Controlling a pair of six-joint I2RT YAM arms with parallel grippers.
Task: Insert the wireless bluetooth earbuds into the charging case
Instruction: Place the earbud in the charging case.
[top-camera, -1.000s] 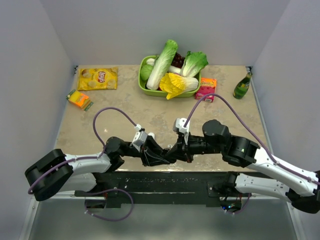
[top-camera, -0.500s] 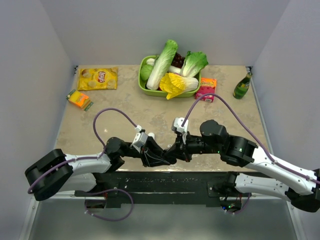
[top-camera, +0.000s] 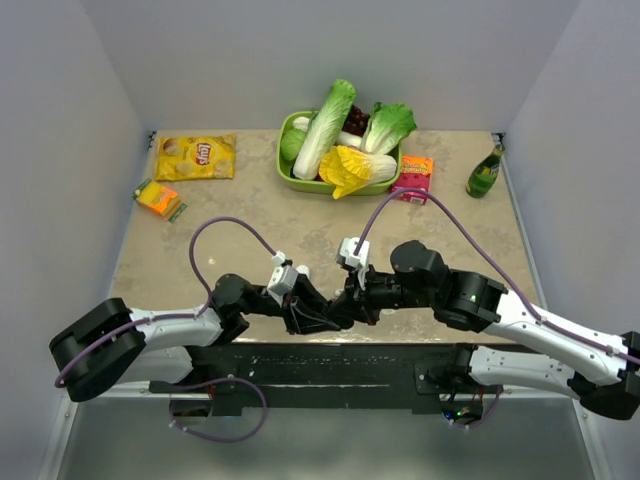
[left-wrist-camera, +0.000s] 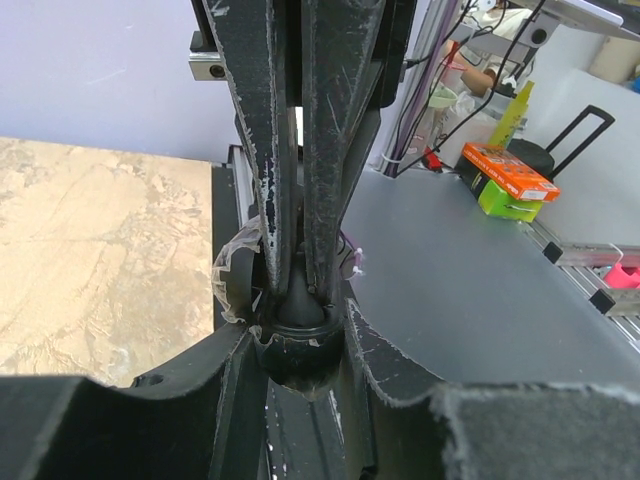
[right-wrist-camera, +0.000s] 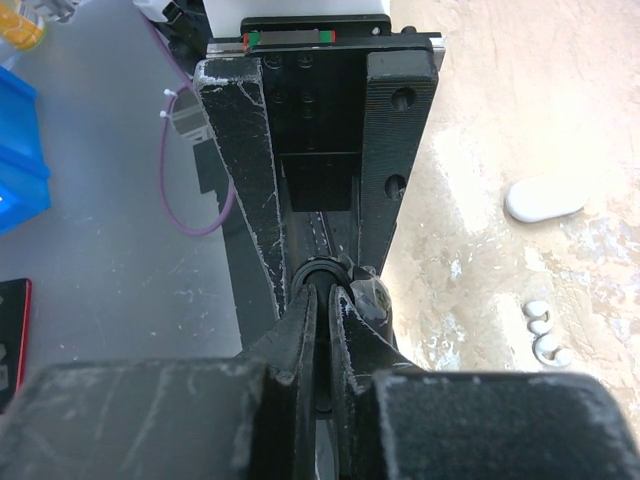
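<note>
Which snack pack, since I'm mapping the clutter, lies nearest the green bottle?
The pink-and-orange carton, just right of the green basket. The yellow chip bag and the orange-green box lie far off to the left.

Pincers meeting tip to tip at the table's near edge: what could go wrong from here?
1. The left pincer and right pincer meet nose to nose, their tips interlocked. Pushing further might jam or strain them.
2. The charging case and the small white pieces near it, probably the earbuds, lie loose on the table. An arm swinging out might knock them away.
</note>
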